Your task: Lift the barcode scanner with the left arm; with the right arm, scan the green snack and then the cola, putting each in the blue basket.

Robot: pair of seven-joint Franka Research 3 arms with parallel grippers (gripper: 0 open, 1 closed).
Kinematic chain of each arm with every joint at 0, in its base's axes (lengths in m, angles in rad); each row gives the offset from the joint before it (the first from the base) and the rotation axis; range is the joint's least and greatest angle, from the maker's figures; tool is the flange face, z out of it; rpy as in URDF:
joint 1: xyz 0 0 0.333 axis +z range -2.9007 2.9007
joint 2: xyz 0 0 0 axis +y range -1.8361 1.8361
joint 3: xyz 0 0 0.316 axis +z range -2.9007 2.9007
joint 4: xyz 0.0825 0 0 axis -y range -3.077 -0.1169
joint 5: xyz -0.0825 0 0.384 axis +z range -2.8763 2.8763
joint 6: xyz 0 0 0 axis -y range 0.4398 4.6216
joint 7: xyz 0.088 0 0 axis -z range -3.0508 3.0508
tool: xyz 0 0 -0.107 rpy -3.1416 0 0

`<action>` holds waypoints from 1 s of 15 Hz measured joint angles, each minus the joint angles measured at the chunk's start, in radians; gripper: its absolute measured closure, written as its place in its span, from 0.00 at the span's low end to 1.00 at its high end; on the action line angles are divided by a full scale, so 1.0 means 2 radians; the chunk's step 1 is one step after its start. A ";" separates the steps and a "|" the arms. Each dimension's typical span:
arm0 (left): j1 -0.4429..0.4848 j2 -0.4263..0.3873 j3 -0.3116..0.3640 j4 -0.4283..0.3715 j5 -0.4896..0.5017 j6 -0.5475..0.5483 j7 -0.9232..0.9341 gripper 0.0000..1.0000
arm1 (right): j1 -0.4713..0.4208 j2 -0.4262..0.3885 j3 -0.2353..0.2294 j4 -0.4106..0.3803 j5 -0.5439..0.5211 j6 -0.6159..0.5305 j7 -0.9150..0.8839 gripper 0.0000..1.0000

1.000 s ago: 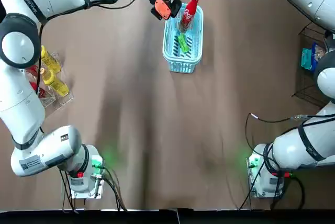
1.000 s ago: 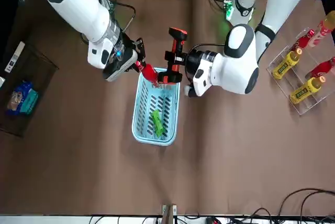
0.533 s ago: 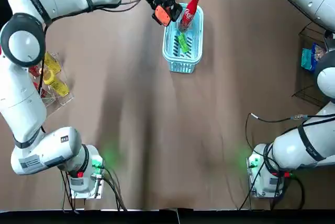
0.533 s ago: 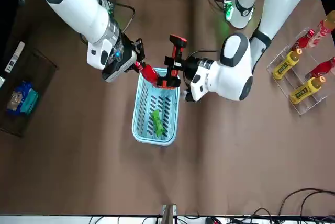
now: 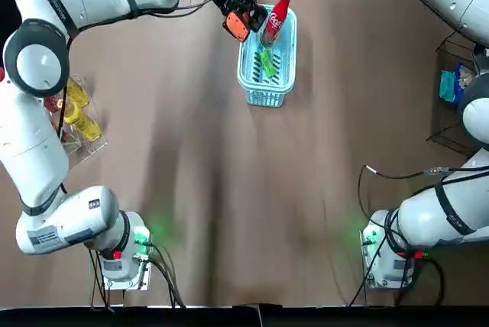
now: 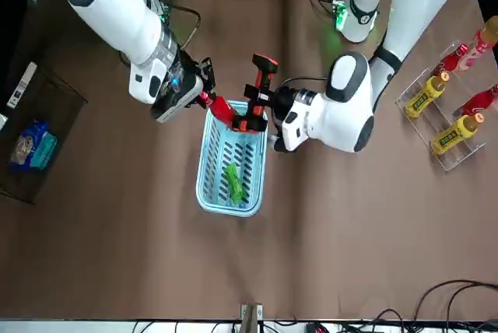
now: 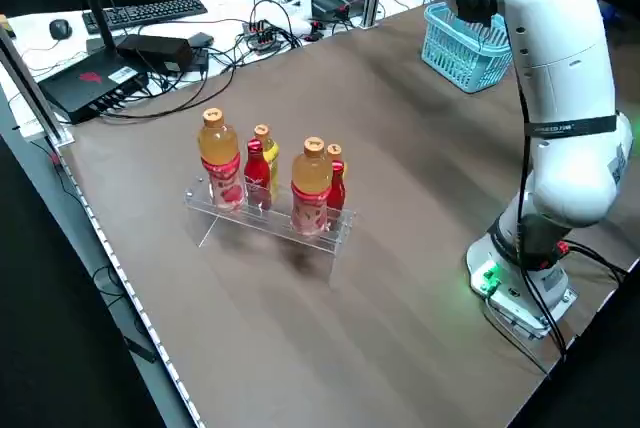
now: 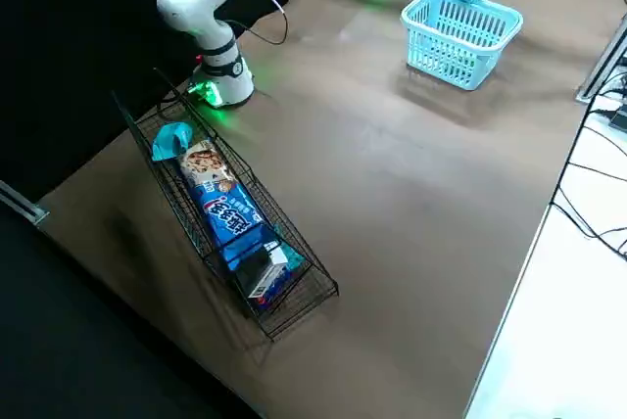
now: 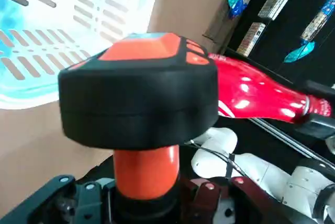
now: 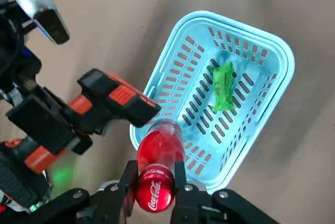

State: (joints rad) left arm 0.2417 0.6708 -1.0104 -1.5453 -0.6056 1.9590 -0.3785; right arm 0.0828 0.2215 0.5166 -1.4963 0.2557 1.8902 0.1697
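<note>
Plainly the coming move turns on how the red plastic cola bottle (image 10: 158, 145) hangs over the light-blue slotted plastic basket (image 5: 267, 98). The right claw (image 10: 155, 182) is clamped on the bottle's neck end, and the bottle slants down from it, cap toward the far edge of the brown worktop (image 5: 229, 189) and base over the basket's end nearest the robot. The basket stands near the middle of that far edge, its long axis running from the far edge toward the robot, so the free room lies on the side of the claw away from the robot. The green snack packet (image 10: 224, 87) lies flat on the basket floor about midway along, roughly lengthwise and apart from the bottle's base. By my reading a straight lowering would set the bottle down at the end nearest the robot, beside the packet. The left claw (image 6: 274, 101) is closed on the handle of the orange-and-black handheld barcode scanner (image 9: 138, 98), held off the worktop just beside the basket's left corner nearest the robot, its head close to the bottle's side. Whether the bottle's base is below the rim I cannot tell: the top view foreshortens it, and the right side view cuts the bottle off. The left claw's fingers show below the scanner's head in its own wrist view.
</note>
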 joint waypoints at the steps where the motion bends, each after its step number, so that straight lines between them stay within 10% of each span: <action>1: 0.006 -0.001 0.001 0.001 0.002 0.000 -0.001 0.94 | 0.000 0.000 0.000 0.000 0.000 0.000 0.000 0.68; 8: 0.085 -0.003 0.011 0.000 0.235 -0.008 -0.046 0.94 | 0.018 0.032 0.000 -0.003 -0.051 0.014 0.010 0.68; 15: 0.060 0.006 0.118 -0.008 0.464 -0.007 -0.064 0.94 | 0.108 0.161 -0.007 -0.003 -0.233 0.096 0.146 0.68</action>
State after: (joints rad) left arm 0.3620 0.6820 -0.7752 -1.5619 0.3231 1.9447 -0.5066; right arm 0.2982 0.5429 0.5027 -1.5027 -0.2099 2.0815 0.4608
